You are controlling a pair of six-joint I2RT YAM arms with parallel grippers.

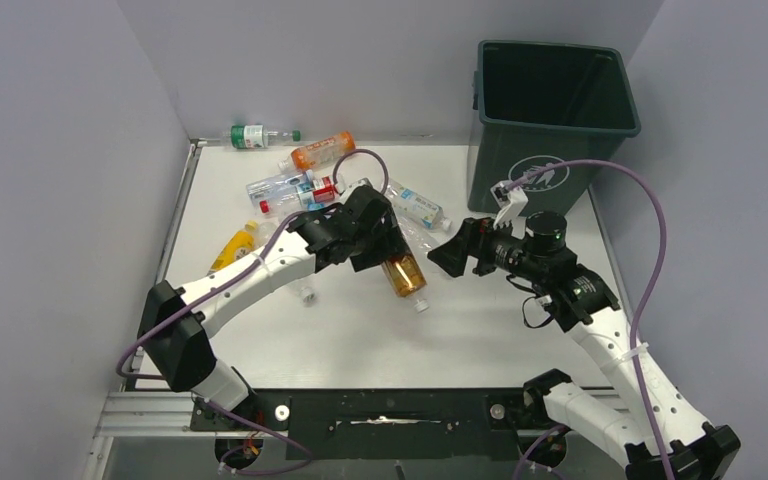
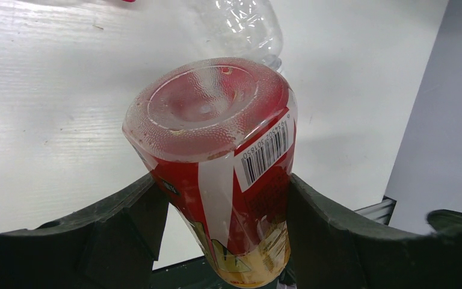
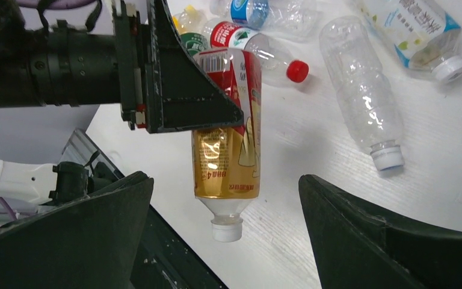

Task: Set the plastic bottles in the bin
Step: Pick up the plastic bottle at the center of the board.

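My left gripper (image 1: 388,255) is shut on an amber bottle (image 1: 403,274) with a red and gold label and holds it above the table, cap toward the near edge. The left wrist view shows its base and red label (image 2: 216,156) squeezed between both fingers. My right gripper (image 1: 450,256) is open and empty, facing that bottle (image 3: 227,144) from the right, its fingers (image 3: 385,235) apart on either side and not touching it. The dark green bin (image 1: 545,115) stands at the back right. Several more bottles (image 1: 290,188) lie at the back left.
A clear bottle with a white cap (image 3: 364,99) and a red-capped bottle (image 3: 258,51) lie on the table behind the held one. A green-labelled bottle (image 1: 252,135) lies beyond the table's back edge. Grey walls stand left, right and behind.
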